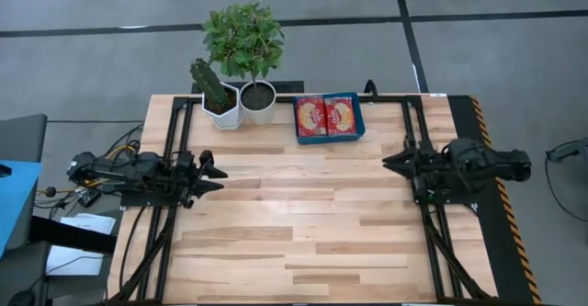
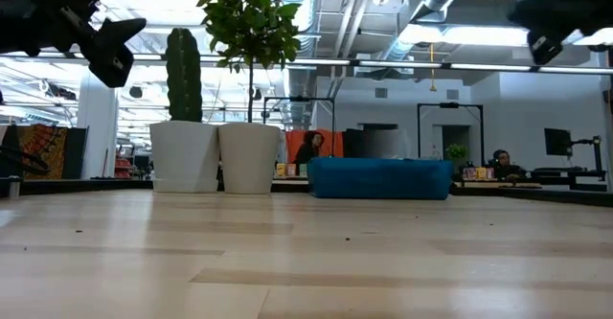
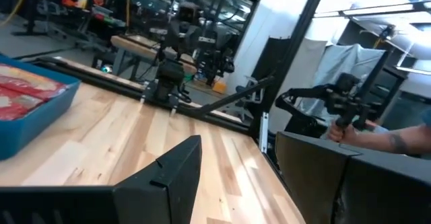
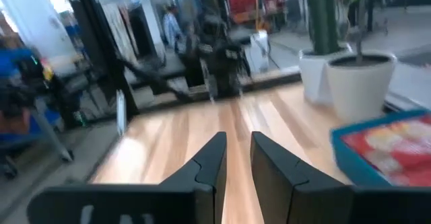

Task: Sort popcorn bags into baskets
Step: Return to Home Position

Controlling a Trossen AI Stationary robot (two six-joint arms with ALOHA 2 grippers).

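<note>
The blue tray [image 1: 357,115] stands at the table's far edge, right of centre, and holds red popcorn bags [image 1: 323,116] lying flat side by side; two show from above. The tray [image 2: 380,178] is also in the low view, and the bags [image 4: 397,146] in the right wrist view. My left gripper [image 1: 220,175] hovers over the table's left side, open and empty. My right gripper [image 1: 388,162] hovers over the right side. Its fingers [image 4: 209,160] stand a narrow gap apart and hold nothing. Both are raised well above the wood. No bag lies on the bare table.
Two white plant pots [image 1: 222,113] [image 1: 258,101], one with a cactus and one with a leafy plant, stand left of the tray at the far edge. Bare wood [image 1: 303,214] stretches between the arms. A person's forearm [image 3: 390,140] shows beyond the table's near edge.
</note>
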